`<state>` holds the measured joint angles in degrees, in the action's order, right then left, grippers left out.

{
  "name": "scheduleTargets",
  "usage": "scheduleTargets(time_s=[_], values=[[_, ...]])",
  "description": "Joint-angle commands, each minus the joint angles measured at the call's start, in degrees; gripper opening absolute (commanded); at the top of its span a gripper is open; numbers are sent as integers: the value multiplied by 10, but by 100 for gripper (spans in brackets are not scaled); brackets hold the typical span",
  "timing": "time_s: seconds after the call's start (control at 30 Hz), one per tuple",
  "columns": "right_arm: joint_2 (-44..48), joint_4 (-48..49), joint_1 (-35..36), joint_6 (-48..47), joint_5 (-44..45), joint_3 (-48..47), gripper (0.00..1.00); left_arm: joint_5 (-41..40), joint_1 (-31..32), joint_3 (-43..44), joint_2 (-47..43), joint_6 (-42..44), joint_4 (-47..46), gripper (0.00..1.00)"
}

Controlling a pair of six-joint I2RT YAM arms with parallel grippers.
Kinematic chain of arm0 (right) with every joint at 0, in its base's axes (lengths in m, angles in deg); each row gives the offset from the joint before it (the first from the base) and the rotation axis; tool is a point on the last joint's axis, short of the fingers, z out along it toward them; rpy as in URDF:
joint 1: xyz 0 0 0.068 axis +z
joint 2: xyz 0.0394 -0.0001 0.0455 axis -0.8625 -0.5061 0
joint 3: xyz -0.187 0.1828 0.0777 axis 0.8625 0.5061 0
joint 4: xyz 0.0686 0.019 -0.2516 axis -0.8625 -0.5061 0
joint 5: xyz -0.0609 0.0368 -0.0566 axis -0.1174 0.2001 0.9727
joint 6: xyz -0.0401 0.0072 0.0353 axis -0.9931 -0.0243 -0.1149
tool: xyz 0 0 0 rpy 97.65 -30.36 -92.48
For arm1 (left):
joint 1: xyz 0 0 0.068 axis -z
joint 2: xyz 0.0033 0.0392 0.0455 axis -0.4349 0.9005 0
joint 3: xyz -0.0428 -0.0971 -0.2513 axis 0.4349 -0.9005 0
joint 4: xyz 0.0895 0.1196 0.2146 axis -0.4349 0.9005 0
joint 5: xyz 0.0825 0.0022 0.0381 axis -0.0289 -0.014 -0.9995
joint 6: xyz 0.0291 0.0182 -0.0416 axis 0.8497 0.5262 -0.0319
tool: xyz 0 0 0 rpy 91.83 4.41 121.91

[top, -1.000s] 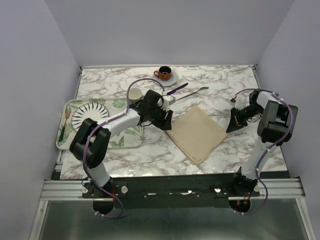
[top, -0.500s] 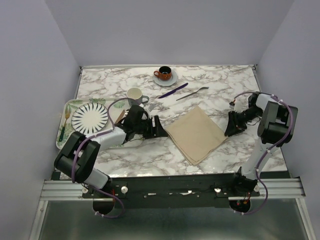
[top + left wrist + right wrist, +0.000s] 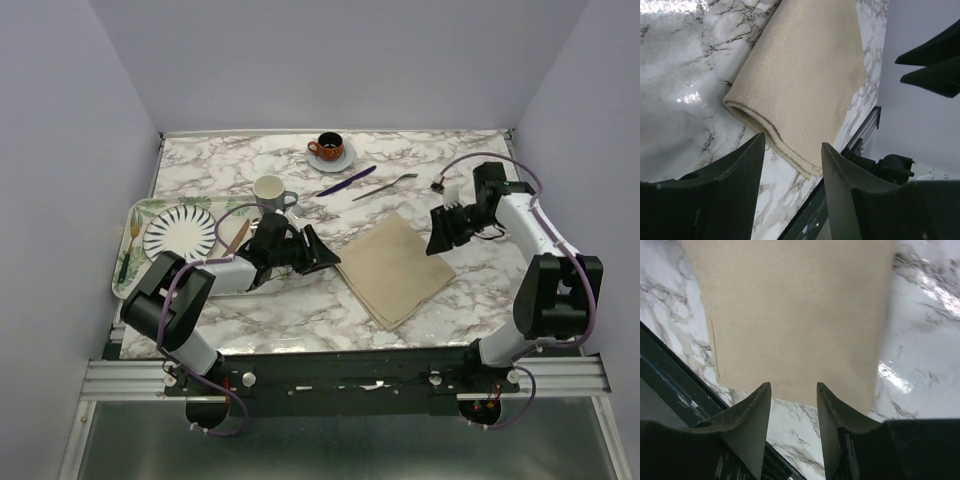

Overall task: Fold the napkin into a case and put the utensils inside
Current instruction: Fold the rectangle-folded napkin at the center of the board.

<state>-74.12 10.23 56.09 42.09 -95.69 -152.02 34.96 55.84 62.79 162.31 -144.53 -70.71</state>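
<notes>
In the top view, at the left of the frame, one leaf-printed tray [image 3: 140,212] lies on the marble worktop [image 3: 300,312]. It carries one striped plate [image 3: 180,232], one thin green and yellow utensil [image 3: 128,250] along its left edge, and one copper-coloured knife [image 3: 237,238] at its right side. Just above the tray's right corner stands one grey-blue mug [image 3: 268,190].

The left tool [image 3: 318,253] is low over the worktop, between the tray and the napkin [image 3: 393,265], and points to the right at the napkin's left corner. Its two fingers are moderately apart and hold nothing. The left wrist view shows the rolled fold of the cloth just beyond them.

At the upper middle there is one orange cup on a saucer [image 3: 328,147]. Below it, to the right, lie the two utensils: one purple knife [image 3: 346,181] and one silver fork [image 3: 385,187], near each other and both slanted. They are apart from the napkin, on the bare worktop.

The one beige napkin lies right of centre, folded in layers and turned like a diamond. It is not yet a narrow case.

The right tool [image 3: 440,238] is raised above the napkin's upper right edge. Its fingers are apart too, with nothing between them.
</notes>
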Motion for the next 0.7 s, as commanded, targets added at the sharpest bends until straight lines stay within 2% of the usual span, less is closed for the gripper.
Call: scheduleTargets(time_s=[0.0, 0.07, 0.2, 0.3, 0.33, 0.4, 0.43, 0.5, 0.53, 0.67], values=[[100, 126, 87, -25, 35, 96, 47, -22, -1, 9, 15, -43, -8, 57], [137, 164, 124, -49, 68, 138, 43, -27, 2, 9, 16, -50, -5, 58], [188, 230, 217, -73, 123, 214, 45, -41, 9, 17, 31, -51, -5, 60], [207, 264, 283, -51, 173, 233, 55, -44, 14, 23, 48, -60, -4, 61], [211, 273, 301, -45, 188, 246, 63, -44, 14, 27, 52, -63, -5, 61], [224, 304, 356, -23, 241, 260, 70, -45, 14, 30, 60, -67, -4, 61], [229, 315, 372, -14, 255, 274, 86, -46, 14, 34, 63, -67, -5, 61], [234, 335, 410, 9, 296, 282, 92, -45, 16, 39, 67, -69, -4, 61], [230, 339, 423, 16, 307, 285, 99, -45, 17, 43, 68, -69, -3, 61], [202, 344, 462, 64, 350, 283, 100, -44, 20, 49, 75, -71, -2, 59]])
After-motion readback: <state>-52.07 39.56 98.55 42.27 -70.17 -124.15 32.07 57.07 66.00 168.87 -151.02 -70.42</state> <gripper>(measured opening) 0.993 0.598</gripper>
